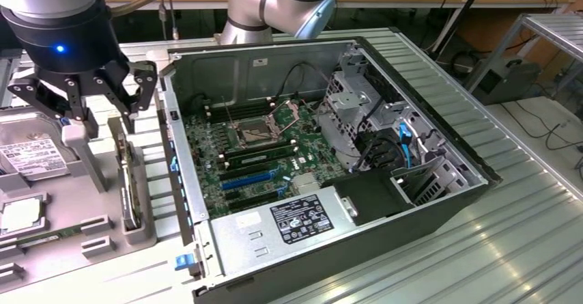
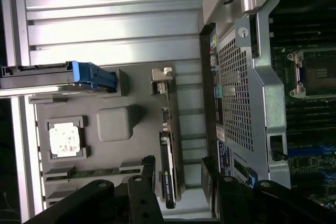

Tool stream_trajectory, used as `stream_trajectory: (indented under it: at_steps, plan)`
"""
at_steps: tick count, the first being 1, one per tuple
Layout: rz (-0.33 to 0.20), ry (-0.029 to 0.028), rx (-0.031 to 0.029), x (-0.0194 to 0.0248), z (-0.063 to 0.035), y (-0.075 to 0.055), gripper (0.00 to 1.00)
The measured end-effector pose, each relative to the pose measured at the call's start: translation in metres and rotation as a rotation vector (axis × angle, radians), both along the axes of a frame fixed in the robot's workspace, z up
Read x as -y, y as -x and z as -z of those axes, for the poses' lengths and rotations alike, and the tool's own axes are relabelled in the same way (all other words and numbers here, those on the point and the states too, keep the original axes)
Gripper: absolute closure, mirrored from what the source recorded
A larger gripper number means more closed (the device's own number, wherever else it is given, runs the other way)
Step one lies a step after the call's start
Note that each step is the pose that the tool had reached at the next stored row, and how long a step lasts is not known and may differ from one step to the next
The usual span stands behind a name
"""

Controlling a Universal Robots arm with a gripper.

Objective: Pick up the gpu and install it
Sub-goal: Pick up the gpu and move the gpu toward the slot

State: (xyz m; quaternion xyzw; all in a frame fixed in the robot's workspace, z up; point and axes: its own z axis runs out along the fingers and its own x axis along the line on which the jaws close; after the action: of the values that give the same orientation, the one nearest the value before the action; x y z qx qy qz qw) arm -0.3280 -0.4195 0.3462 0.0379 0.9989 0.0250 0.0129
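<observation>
Open black computer tower case (image 1: pixel 437 123) lying on ribbed silver metal table (image 1: pixel 510 236), green motherboard (image 1: pixel 264 147) inside. Beside it, grey moulded plastic tray (image 1: pixel 100 208) holding silver white-labelled hard drive (image 1: pixel 32 150) and square processor chip (image 1: pixel 20 215).

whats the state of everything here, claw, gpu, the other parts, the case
claw: open, empty, above the gpu
gpu: on edge in the grey tray, not gripped, not installed
hard drive: upright in its tray slot
cpu chip: flat in its tray pocket
memory stick: in the tray
computer case: on its side, side panel off, inside exposed
</observation>
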Motion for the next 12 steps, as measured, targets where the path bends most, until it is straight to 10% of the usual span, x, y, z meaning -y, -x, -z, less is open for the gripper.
stream_trajectory:
  at_steps: [12]
  plan:
    - [0.000,0.0000,0.0000,0.0000,0.0126,0.000,0.52]
